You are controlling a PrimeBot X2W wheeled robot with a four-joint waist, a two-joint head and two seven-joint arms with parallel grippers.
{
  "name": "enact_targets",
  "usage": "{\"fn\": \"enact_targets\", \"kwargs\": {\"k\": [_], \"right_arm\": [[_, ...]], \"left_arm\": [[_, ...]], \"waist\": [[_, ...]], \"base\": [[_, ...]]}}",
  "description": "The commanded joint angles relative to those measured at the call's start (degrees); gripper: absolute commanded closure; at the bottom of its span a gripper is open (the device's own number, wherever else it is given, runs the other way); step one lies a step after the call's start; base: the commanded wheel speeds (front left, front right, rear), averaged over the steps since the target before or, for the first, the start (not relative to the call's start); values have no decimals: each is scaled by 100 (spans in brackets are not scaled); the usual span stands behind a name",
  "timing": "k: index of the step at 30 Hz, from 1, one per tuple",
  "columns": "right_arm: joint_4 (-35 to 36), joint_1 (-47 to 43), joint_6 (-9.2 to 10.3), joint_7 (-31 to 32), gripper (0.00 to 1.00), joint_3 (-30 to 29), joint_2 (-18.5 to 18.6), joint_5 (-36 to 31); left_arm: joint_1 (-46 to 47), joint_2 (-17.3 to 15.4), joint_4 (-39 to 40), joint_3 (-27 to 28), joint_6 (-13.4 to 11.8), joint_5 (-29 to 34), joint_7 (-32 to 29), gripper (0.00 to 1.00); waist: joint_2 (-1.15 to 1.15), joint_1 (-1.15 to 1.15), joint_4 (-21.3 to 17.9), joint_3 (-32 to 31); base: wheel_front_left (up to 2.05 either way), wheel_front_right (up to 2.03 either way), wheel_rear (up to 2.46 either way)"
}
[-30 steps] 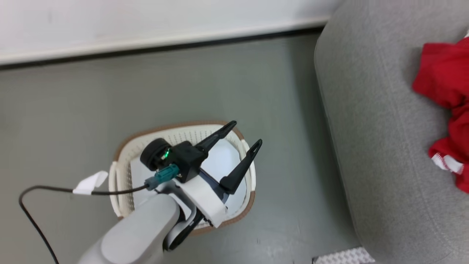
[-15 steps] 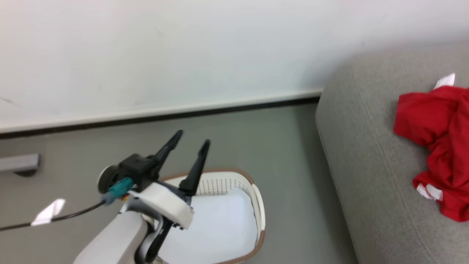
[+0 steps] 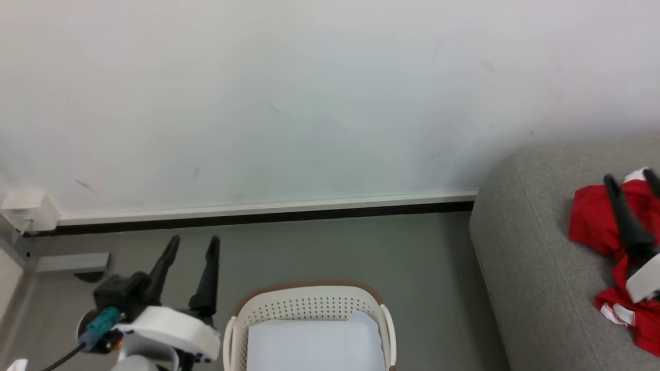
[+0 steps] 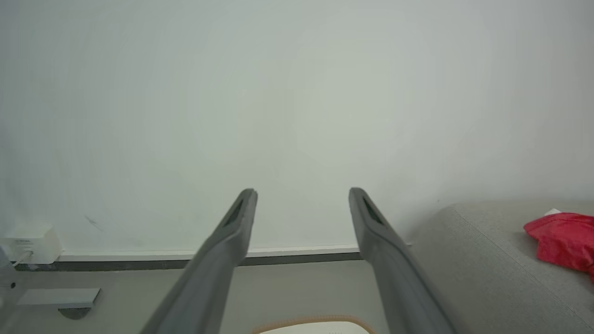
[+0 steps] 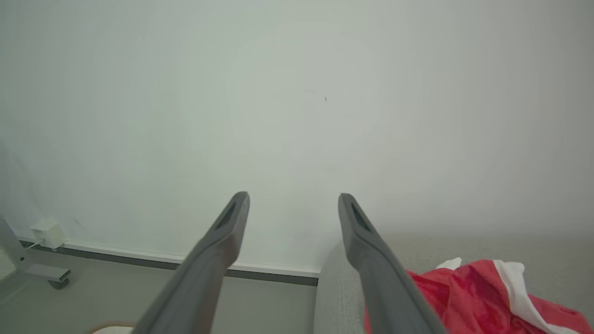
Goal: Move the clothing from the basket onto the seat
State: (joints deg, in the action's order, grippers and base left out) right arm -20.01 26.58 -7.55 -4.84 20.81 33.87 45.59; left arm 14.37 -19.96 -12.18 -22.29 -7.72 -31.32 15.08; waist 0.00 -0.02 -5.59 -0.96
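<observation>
On the right, atop the grey seat, the clothing lies as a crumpled red heap, its long axis running far to near, white-banded trim at its near end. Over it the right gripper hangs, fingers spread, grasping nothing. Left of the seat stands the basket, a pale pad inside. Further left, the left gripper is likewise released and empty, pointing at the far wall. Print on the wall box is too small to read.
</observation>
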Motion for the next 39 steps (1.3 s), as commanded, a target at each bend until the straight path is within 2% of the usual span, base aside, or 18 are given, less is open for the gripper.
{"fn": "enact_targets", "kwargs": {"k": [1, 9, 14, 20, 31, 39], "right_arm": [[37, -201, 13, -108, 0, -25, -123, -68], [-98, -1035, 13, -905, 0, -228, -1014, -588], [-153, -1392, 13, -1034, 0, -417, -1464, -967], [132, -1847, 13, -1033, 0, -852, -1921, -1555], [455, -2373, 13, -1035, 0, -1103, -2467, -2238], [449, -2284, 13, -1036, 0, -1082, -2574, -2377]], "left_arm": [[-151, 30, 24, 101, -38, 66, 11, 0], [-741, 346, -123, 823, 112, 213, 11, 0], [-1038, 647, -162, 1305, 278, 468, 12, 0], [-1233, 1014, -336, 1769, 589, 899, 12, 0], [-1348, 1399, -430, 2302, 971, 1631, 12, 0], [-1346, 1563, -493, 2559, 1163, 1931, 12, 0]], "waist": [[0, 2, 63, -64], [0, 2, 174, -179], [0, 2, 230, -234], [0, 2, 269, -263], [0, 2, 254, -307], [0, 2, 168, -303]], "base": [[0, 0, 0], [0, 0, 0], [0, 0, 0], [0, 0, 0], [0, 0, 0], [0, 0, 0]]}}
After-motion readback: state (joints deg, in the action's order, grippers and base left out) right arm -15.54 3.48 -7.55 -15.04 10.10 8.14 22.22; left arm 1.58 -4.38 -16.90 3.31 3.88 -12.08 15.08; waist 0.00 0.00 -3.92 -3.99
